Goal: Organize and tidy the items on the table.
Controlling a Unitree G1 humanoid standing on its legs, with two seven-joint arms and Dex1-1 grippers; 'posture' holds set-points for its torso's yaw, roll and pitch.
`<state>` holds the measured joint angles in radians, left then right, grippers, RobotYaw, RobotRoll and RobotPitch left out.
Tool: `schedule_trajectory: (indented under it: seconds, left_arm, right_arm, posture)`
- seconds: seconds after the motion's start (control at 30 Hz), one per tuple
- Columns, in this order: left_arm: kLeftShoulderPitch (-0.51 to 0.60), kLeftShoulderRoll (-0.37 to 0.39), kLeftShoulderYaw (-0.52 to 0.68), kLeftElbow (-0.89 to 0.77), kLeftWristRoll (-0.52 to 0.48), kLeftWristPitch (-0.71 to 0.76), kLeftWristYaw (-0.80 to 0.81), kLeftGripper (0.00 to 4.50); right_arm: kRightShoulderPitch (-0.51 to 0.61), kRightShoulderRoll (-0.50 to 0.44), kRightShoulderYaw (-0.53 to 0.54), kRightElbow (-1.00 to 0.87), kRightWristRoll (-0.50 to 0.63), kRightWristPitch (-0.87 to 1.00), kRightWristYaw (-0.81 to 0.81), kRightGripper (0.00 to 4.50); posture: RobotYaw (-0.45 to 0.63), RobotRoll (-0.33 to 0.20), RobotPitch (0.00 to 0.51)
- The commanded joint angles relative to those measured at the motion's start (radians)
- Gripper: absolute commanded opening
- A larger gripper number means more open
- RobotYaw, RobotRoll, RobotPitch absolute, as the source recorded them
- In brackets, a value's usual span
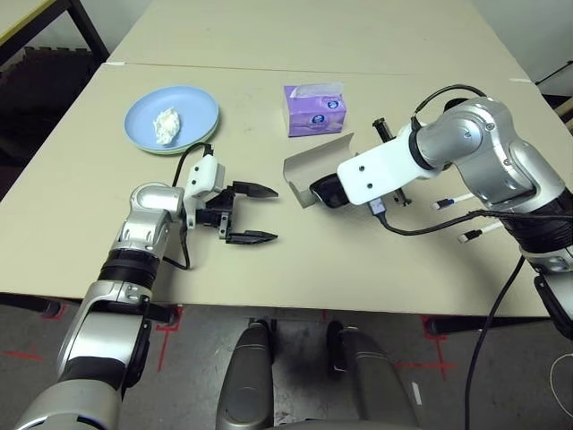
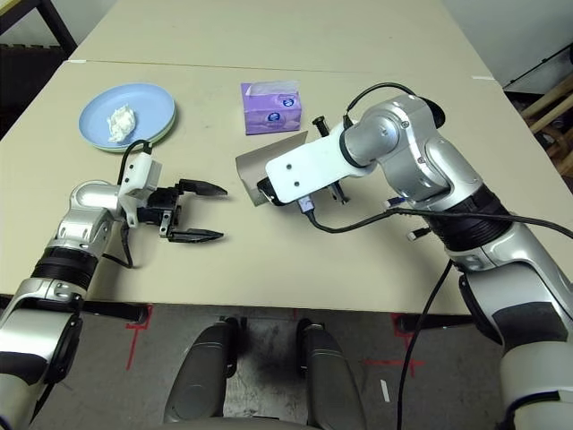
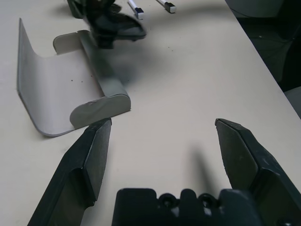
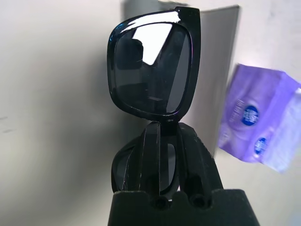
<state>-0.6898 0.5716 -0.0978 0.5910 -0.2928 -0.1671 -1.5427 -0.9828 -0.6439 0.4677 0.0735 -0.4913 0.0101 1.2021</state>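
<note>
My right gripper (image 4: 164, 134) is shut on the black sunglasses (image 4: 150, 70), holding them by the bridge just over the open grey glasses case (image 1: 309, 166) at the table's middle. The open left gripper (image 1: 252, 214) hovers low to the left of the case, nothing between its fingers (image 3: 89, 160). At the back left a light blue plate (image 1: 183, 107) sits on a pale green one, with a crumpled white tissue wad (image 1: 166, 125) on it. Two white pens (image 1: 452, 202) (image 1: 474, 236) lie on the beige table (image 1: 376, 269) under my right forearm.
A purple tissue pack (image 1: 315, 109) stands just behind the case. A second table (image 1: 313, 36) butts against the far edge. Bare tabletop runs along the front edge between my arms.
</note>
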Motion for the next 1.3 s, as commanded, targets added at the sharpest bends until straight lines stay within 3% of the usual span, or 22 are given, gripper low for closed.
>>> schedule_trajectory:
  seconds: [0.03, 0.4, 1.3]
  left_arm:
    - [0.029, 0.014, 0.001, -0.041, 0.002, 0.018, -0.006, 4.5]
    - [0.051, 0.028, 0.007, -0.089, -0.001, 0.058, 0.008, 4.5]
    - [0.055, 0.026, 0.01, -0.098, 0.0, 0.072, 0.014, 4.5]
  right_arm:
    - [0.022, 0.028, 0.015, 0.036, -0.041, -0.021, -0.08, 0.34]
    - [0.025, 0.099, 0.015, 0.151, -0.11, -0.081, -0.242, 0.34]
    - [0.004, 0.153, 0.046, 0.228, -0.18, -0.158, -0.322, 0.34]
  posture:
    - [0.17, 0.0, 0.202]
    - [0.17, 0.0, 0.209]
    - [0.18, 0.0, 0.215]
